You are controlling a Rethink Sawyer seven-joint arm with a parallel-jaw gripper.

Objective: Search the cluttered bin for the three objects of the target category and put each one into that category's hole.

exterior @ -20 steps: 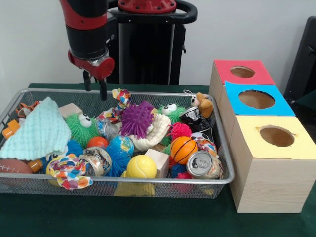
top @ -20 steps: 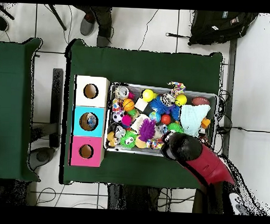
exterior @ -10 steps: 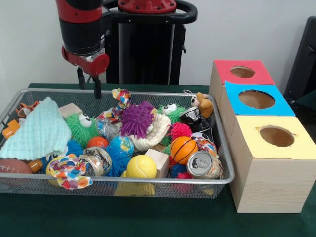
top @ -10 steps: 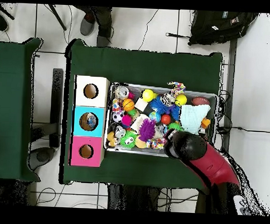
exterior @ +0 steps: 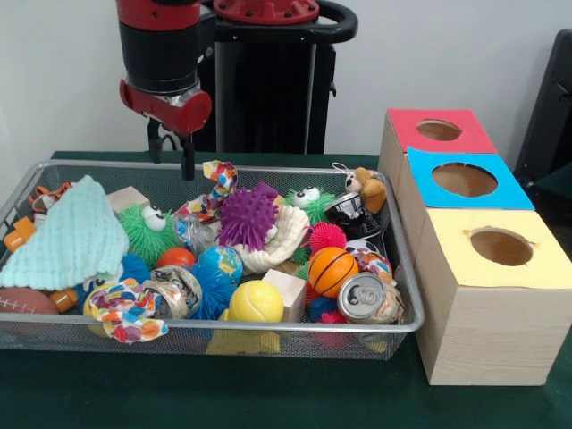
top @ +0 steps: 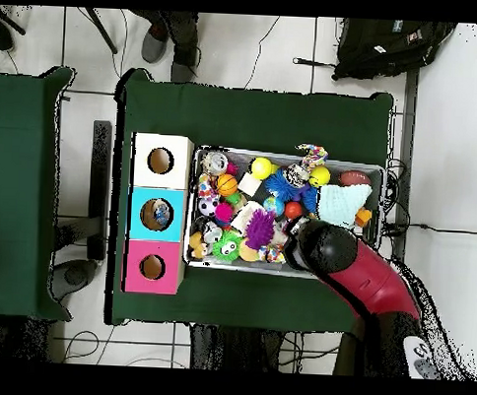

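The arm hangs over the back rim of the wire bin (exterior: 407,327), its gripper (exterior: 172,154) poised above the clutter rather than in it, the two dark fingers fully open and carrying nothing. It sits over the back-left part of the pile, just above the green googly-eyed fuzzy toy (exterior: 148,229) and the wooden block (exterior: 128,197) tucked behind the folded mint cloth (exterior: 64,237), which I take as a spot chosen for looking or starting a pick, since nothing there is touched yet. The bin is heaped so that things lean on one another: the purple spiky ball (exterior: 248,215) rides on the white shell-shaped piece (exterior: 280,243), the small basketball (exterior: 332,270) is wedged beside the crushed can (exterior: 366,297), and the yellow tennis ball (exterior: 256,301) presses against the front mesh next to a pale cube (exterior: 290,292). That crowding is presumably why a search is needed at all. Which category is wanted I can't tell from here, so the three target objects could be any of the balls, blocks or soft toys. Beside the bin stand the three boxes with round holes, red-topped (exterior: 438,130) farthest back, blue-topped (exterior: 462,180) in the middle, yellow-topped (exterior: 500,247) nearest, lined up close to the bin's edge so each carry is short. From overhead something seems to lie inside the blue box's hole (top: 159,213); the other two holes look dark.
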